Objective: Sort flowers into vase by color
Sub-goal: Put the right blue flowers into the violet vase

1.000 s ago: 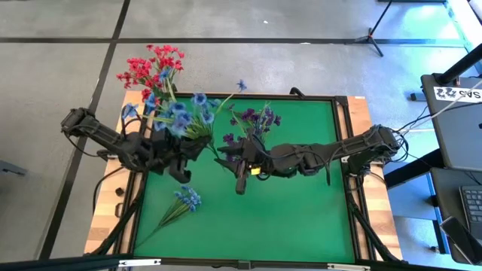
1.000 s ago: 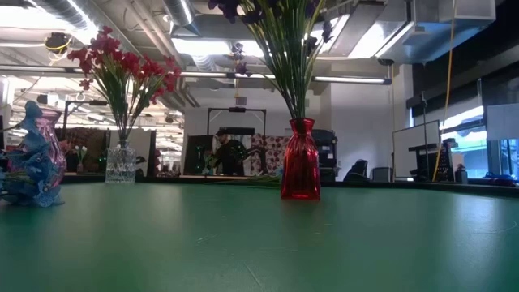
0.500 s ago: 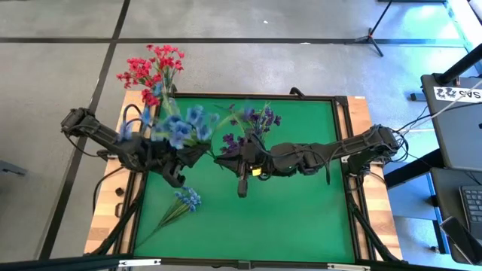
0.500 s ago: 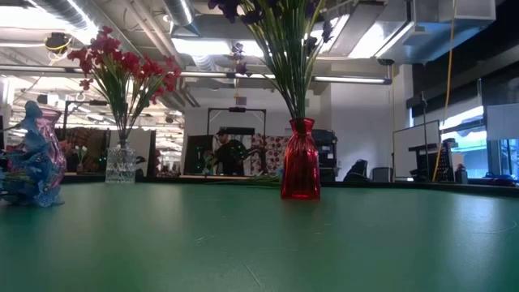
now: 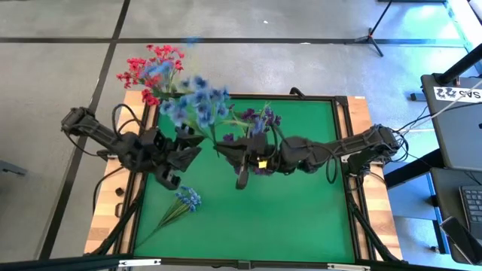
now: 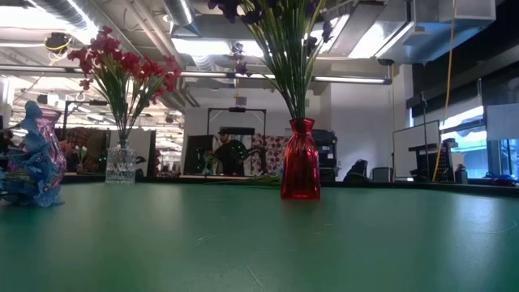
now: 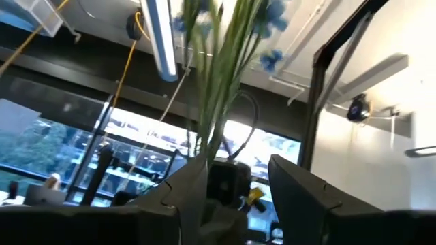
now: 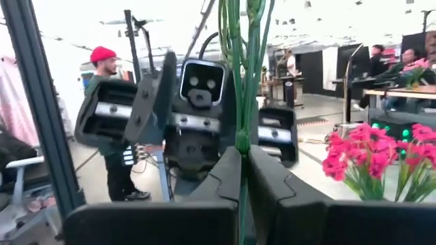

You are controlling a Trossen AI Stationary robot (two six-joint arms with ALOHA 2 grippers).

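My right gripper (image 8: 243,158) is shut on the green stems of a light blue flower bunch (image 5: 197,102), held high over the mat's far left. My left gripper (image 7: 238,178) stands open just left of it, its fingers on either side of the same stems (image 7: 219,102); whether they touch, I cannot tell. Purple flowers (image 5: 260,120) stand in a red vase (image 6: 300,162). Red flowers (image 5: 151,66) stand in a clear vase (image 6: 120,162). A second blue sprig (image 5: 184,199) lies flat on the mat. A pink vase (image 6: 36,162) stands at the left. My right gripper pinches the blue bunch's stems (image 8: 242,139) between its two fingers, on their lower part. The fingers come nearly level from the table's right side and lie across the stems. The bunch is lifted clear and stands up from the hold, blossoms on top.
The green mat (image 5: 286,218) lies in a black frame (image 5: 354,113). The two grippers face each other closely at the mat's far left. People (image 8: 102,102) stand in the room beyond the table.
My left gripper has opened off the blue stems, which stay in my right gripper. The bunch has tipped up, and its blossoms have swung toward the table's far edge.
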